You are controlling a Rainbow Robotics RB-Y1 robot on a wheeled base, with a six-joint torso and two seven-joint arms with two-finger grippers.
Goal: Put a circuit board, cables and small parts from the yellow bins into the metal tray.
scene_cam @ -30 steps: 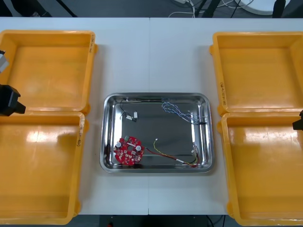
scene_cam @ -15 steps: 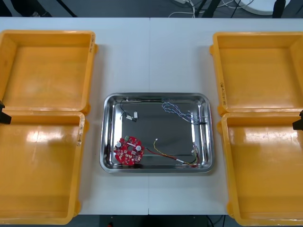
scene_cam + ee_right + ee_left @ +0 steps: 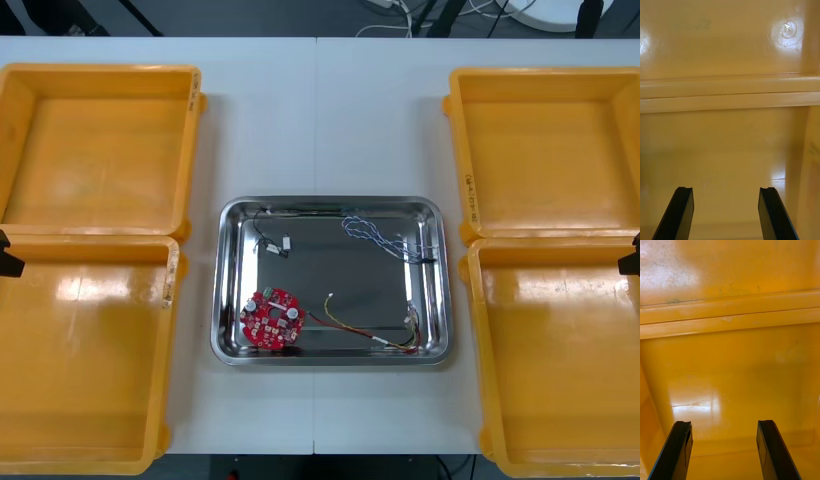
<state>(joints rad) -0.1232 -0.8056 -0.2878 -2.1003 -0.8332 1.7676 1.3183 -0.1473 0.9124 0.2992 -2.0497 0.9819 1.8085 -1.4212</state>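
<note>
Left pincer (image 3: 724, 423) spread wide, nothing between the fingers (image 3: 680, 444) — hanging over bare bin floor, with the touching rims of the 2 left yellow bins (image 3: 90, 238) just ahead of the fingertips. From the front, a dark sliver of it at the left edge of the counter (image 3: 320, 120), level with that seam.

Right pincer (image 3: 726, 188) likewise wide and empty, over bare floor, with the 2 meeting rims of the right yellow bins (image 3: 550, 240) ahead of its fingertips. From the front, just a dark tip at the right edge, beside the seam.

Metal tray (image 3: 330, 205) between the 2 pincers, well apart from both. On the side nearer the left pincer: round red circuit board (image 3: 271, 318) in the near corner, black cable (image 3: 262, 232) and a small metal part (image 3: 283, 243) beyond it. On the side nearer the right pincer: blue and white cable (image 3: 375, 237) toward the far corner, red and yellow cable (image 3: 352, 328) along the near wall — ending in the near corner.
</note>
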